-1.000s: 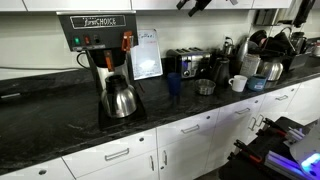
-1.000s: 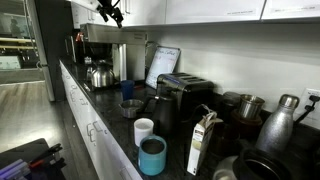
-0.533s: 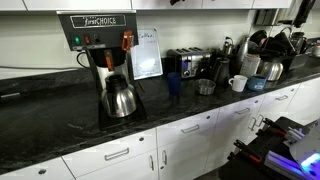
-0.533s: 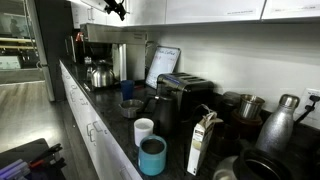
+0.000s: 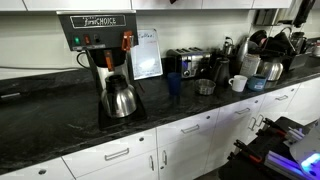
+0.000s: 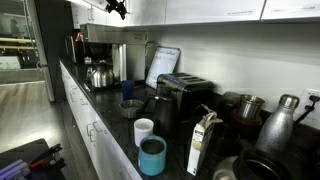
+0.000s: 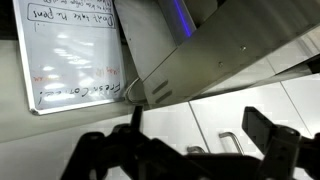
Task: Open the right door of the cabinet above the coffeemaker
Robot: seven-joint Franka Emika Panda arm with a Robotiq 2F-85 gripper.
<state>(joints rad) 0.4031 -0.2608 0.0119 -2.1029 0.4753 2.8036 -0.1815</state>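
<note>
The coffeemaker (image 5: 100, 62) stands on the black counter with its steel carafe (image 5: 119, 98) below; it also shows at the far end in an exterior view (image 6: 100, 62). The white cabinet's lower edge (image 5: 110, 5) runs above it, and its fronts show in an exterior view (image 6: 150, 10). My gripper (image 6: 116, 8) is up at the cabinet front, only a dark tip at the top edge in an exterior view (image 5: 177, 2). In the wrist view, which looks upside down, the gripper (image 7: 200, 135) is open and empty. Between its fingers are white doors with two short bar handles (image 7: 230, 143) either side of a seam.
A whiteboard (image 5: 147, 52) leans beside the coffeemaker, and shows in the wrist view (image 7: 70, 50). A chrome toaster (image 5: 187, 63), mugs (image 6: 144, 130) and a cluster of steel pots (image 5: 262, 55) crowd the counter. White base cabinets (image 5: 190, 140) run below.
My gripper rose and moved closer to the cabinet front over the first half second, leaving only its tip in an exterior view. It has stayed still since.
</note>
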